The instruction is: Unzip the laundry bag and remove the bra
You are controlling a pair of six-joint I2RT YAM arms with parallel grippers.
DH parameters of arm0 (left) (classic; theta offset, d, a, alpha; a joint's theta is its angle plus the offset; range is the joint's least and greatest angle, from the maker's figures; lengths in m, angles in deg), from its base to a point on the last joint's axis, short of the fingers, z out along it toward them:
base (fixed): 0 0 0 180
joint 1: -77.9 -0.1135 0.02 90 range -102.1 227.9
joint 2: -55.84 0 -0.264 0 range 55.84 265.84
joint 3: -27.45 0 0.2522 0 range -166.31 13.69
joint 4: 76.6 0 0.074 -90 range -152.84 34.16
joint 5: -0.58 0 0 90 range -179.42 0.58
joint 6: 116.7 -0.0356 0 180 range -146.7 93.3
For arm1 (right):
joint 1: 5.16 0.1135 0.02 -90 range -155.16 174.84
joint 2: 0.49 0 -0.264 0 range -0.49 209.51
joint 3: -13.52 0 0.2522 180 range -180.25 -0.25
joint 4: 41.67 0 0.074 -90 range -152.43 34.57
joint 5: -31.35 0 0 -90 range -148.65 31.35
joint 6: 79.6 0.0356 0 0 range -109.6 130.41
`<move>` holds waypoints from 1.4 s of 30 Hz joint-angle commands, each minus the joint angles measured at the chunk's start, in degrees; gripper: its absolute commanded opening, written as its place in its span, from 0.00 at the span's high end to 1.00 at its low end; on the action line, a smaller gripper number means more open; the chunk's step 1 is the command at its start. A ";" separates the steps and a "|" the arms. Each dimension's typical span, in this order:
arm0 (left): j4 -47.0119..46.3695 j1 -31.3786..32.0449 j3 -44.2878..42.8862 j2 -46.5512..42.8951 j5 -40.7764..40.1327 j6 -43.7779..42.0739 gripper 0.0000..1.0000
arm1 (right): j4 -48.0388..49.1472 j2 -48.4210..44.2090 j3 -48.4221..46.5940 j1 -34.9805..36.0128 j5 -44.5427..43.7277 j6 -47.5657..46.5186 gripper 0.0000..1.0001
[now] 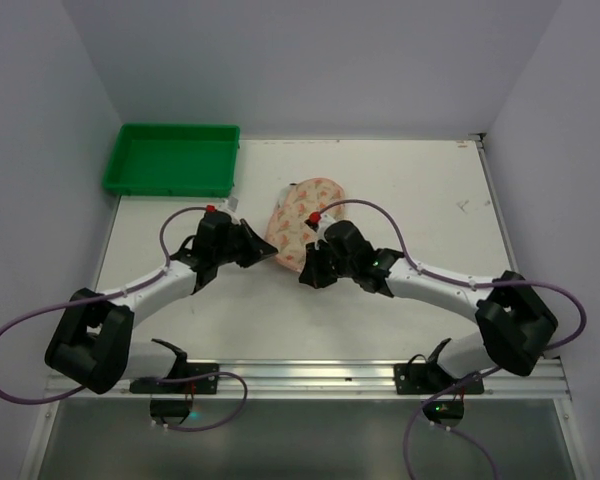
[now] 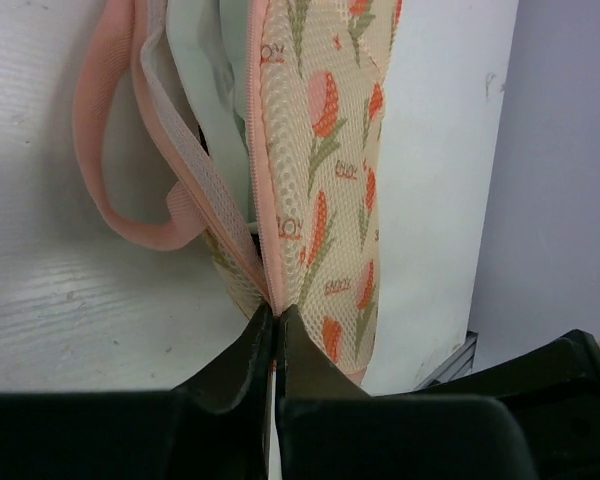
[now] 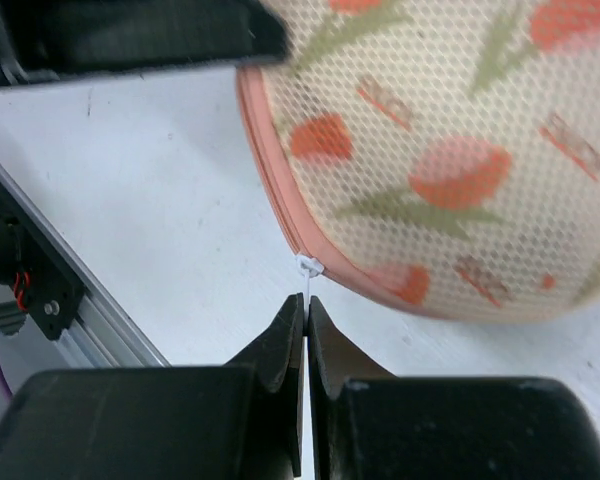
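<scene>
The laundry bag (image 1: 306, 215) lies at the table's middle, cream mesh with pink-orange tulips and a pink zipper rim (image 2: 258, 150). In the left wrist view it stands partly parted, with pale green bra cups showing inside. My left gripper (image 1: 272, 257) (image 2: 276, 312) is shut on the bag's pink rim at its near end. My right gripper (image 1: 306, 274) (image 3: 306, 298) is shut on the white zipper pull (image 3: 309, 267) at the rim's lower edge. The bra is partly hidden.
A green plastic tray (image 1: 170, 160) sits at the back left. A pink loop strap (image 2: 115, 205) hangs from the bag onto the white table. A metal rail (image 1: 310, 375) runs along the near edge, and walls close in on both sides.
</scene>
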 commanded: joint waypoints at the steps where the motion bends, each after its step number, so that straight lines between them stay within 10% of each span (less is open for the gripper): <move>1: -1.93 -2.35 -2.54 -0.18 2.65 -2.51 1.00 | -4.77 -6.83 4.77 -1.73 -1.38 0.35 1.00; 9: 1.93 -4.56 1.74 -4.22 12.76 -7.26 1.00 | -8.73 -11.25 9.98 -20.17 1.69 2.11 1.00; 19: -2.20 -2.98 13.10 -10.11 11.02 -4.36 0.93 | -6.18 -3.93 2.76 -19.40 8.28 1.33 0.98; 24: 9.10 -3.42 7.40 -12.04 3.04 -9.36 0.38 | -8.90 -9.64 6.36 -18.00 5.39 -0.17 0.36; 28: 14.14 -4.47 0.72 -13.11 -2.69 -12.35 0.15 | -10.40 -16.06 9.00 -16.41 1.35 -0.35 0.16; 42: 15.03 -4.47 -23.72 15.01 -2.43 -23.34 0.29 | -5.04 -27.58 15.07 -16.33 0.81 0.80 0.11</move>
